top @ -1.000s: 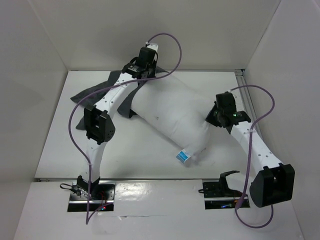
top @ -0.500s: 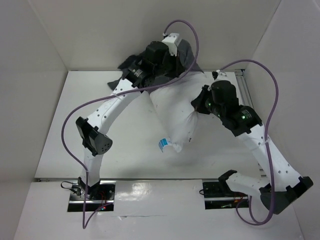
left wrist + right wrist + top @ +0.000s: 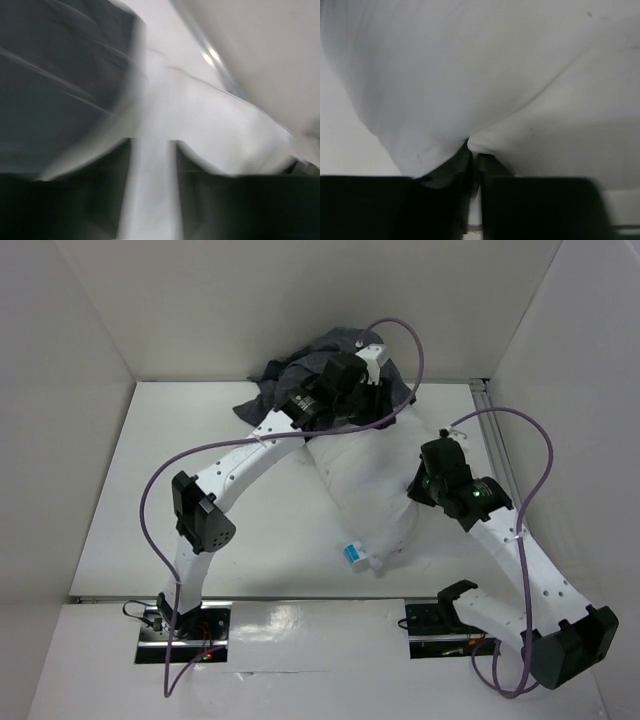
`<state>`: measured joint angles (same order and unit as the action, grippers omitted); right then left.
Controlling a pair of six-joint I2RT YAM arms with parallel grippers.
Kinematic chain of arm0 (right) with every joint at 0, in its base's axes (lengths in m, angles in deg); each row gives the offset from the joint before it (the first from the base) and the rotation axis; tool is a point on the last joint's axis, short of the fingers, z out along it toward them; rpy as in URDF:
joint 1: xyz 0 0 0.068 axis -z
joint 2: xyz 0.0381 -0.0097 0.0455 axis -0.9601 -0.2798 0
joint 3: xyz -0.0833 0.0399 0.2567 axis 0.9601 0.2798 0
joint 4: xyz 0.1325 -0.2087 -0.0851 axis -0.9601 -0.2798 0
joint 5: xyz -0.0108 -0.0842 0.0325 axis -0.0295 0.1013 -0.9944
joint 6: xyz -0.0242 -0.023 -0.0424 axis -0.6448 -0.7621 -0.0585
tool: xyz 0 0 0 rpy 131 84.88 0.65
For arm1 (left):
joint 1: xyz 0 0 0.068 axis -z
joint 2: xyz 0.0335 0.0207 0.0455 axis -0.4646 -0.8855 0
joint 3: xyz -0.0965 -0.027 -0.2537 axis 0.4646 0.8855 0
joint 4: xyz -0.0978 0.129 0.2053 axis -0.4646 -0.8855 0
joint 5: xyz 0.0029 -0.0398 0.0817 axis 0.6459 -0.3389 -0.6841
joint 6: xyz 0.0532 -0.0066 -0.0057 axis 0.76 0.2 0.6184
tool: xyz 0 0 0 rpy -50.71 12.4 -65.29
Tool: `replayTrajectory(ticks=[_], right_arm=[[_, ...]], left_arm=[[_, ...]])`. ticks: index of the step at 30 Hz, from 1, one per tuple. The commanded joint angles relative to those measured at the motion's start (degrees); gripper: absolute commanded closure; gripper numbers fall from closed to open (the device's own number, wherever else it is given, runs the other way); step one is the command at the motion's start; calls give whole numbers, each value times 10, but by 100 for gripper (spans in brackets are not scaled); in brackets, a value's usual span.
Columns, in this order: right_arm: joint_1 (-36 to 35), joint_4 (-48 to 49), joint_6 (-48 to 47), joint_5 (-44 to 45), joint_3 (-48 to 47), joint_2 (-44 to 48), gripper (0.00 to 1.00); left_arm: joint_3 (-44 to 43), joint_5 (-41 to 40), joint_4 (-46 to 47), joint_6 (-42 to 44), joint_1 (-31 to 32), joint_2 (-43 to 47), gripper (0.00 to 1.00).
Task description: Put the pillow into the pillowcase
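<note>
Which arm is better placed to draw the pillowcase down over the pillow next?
Left. The left tool sits at the pillowcase bunched over the far end of the pillow; the right tool is shut, pinching the pillow's side, so it likely serves as the anchor.

Smear and cover
Left wrist view is smeared — grip of the left hand (image 3: 152,175) unreadable; pillowcase (image 3: 322,350) and left arm (image 3: 245,450) cover the upper end of the pillow (image 3: 365,492).
</note>
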<state>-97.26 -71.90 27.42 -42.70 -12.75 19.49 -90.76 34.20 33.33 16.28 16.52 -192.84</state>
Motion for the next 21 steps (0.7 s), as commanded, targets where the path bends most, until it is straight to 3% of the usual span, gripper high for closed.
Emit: replayTrajectory(ticks=[1,3,4,5,6,9,11,14,15,16,18,19,21], right_arm=[[24,25,6,35,-49,20,76],[32,-7,-14,48,-76,3,42],[32,-13,-22,48,-109,3,28],[32,-19,-35,63,-128,-5,14],[32,-26,-42,70,-147,-13,10],[32,-45,-80,70,-226,-50,1],[32,-45,-102,62,-282,-89,1],[9,-27,-134,37,-333,-143,1],[-3,-19,-147,37,-341,-158,1],[-29,-19,-154,37,-352,-178,1],[-60,-19,-167,50,-398,-254,0],[-93,-29,-173,63,-417,-282,0],[-122,-60,-182,106,-470,-365,0]], left_arm=[[-85,86,-29,8,42,-14,35],[-114,83,-61,25,37,-22,18],[-115,78,-61,32,30,-9,4],[-115,64,-61,45,25,3,0],[-102,56,-53,46,18,17,0],[-68,45,-53,54,-43,78,0],[-38,23,-48,61,-71,111,0],[63,-27,-43,61,-130,173,22],[92,-41,-37,56,-145,194,37],[153,-41,-37,51,-174,202,41],[212,-41,-32,31,-200,210,41],[270,-20,-23,10,-221,210,29],[328,-9,-1,-15,-235,217,18]])
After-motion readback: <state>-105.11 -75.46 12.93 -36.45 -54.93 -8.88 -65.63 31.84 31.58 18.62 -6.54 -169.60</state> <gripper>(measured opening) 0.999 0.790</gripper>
